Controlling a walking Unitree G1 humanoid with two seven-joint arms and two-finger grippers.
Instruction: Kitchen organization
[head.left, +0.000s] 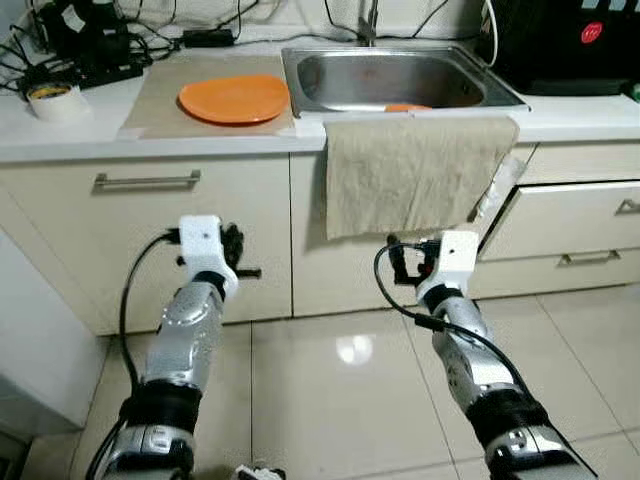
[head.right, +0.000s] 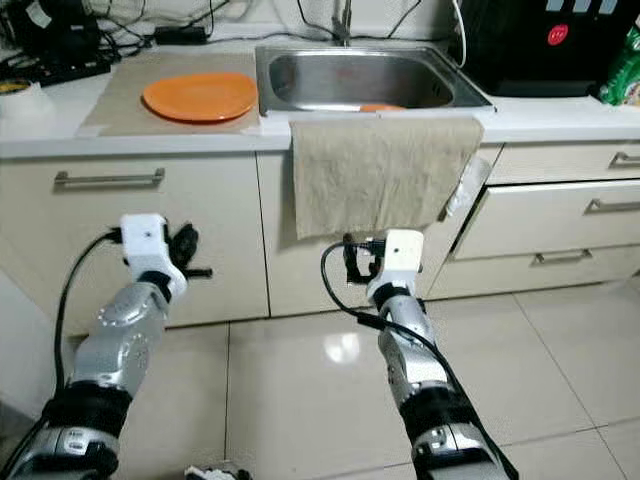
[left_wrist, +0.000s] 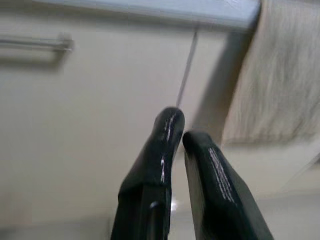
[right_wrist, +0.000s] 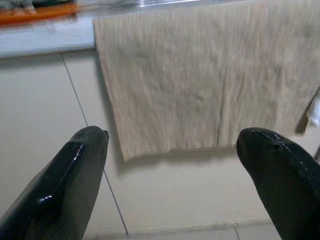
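Towel (head.left: 415, 172) hangs off counter (head.left: 70, 135) edge, front of sink (head.left: 400, 80); soft, light, limp, so pinch lower hem. Right end effector (right_wrist: 172, 165) open below it; left end effector (left_wrist: 181, 137) closed, empty.

An orange plate (head.left: 235, 99) sits in the upper left of the frame on a light tan mat (head.left: 160, 100), which lies on a white bench (head.left: 60, 135). At upper centre, the sink (head.left: 400, 80) is bare grey steel, with a sliver of orange showing at its front edge. A plain beige towel (head.left: 415, 175) with a faint vertical weave hangs over that edge. The cabinet doors (head.left: 150, 240) and drawers (head.left: 570, 225) are cream with silver handles. The floor (head.left: 340, 390) is glossy pale cream tile with thin dark grout lines. Both arms are silver with white wrist blocks and black cables; the left pincer (left_wrist: 177, 137) and right pincer (right_wrist: 172, 150) have glossy black fingers. A black appliance (head.left: 570, 40) with a red spot fills the upper right corner.
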